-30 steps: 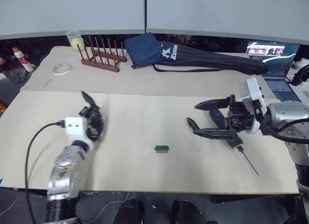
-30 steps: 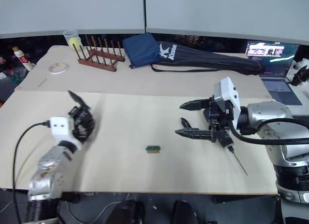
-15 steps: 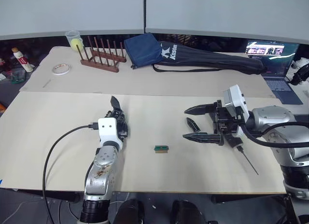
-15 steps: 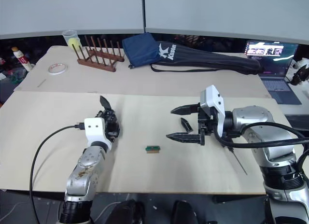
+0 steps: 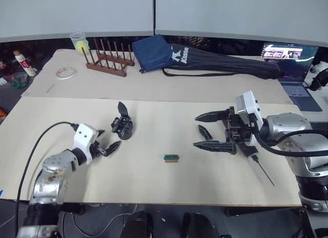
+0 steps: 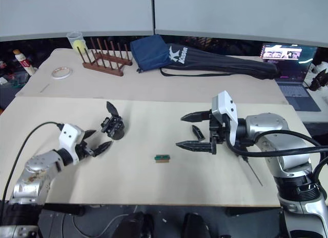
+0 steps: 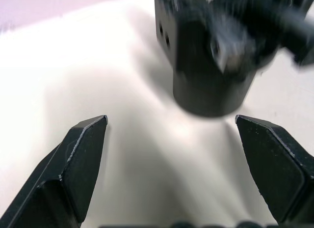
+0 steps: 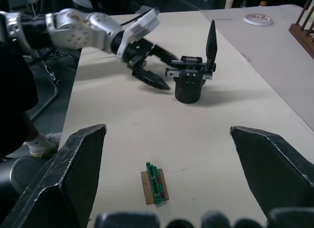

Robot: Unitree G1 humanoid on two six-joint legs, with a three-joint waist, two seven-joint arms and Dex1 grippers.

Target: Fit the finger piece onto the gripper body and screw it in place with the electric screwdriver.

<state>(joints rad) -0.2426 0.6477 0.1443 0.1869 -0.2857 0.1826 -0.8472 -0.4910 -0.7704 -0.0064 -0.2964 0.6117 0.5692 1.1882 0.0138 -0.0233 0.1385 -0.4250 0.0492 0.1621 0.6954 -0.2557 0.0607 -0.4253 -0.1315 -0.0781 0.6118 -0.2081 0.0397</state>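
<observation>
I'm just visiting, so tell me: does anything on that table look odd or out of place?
One thing: the gripper body stands on its base with a single finger pointing up, while the finger piece lies loose on the table far from it.

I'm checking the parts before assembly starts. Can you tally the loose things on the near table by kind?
Gripper body: 1
Finger piece: 1
Electric screwdriver: 1
Green-and-brown block: 1
Total: 4
</observation>
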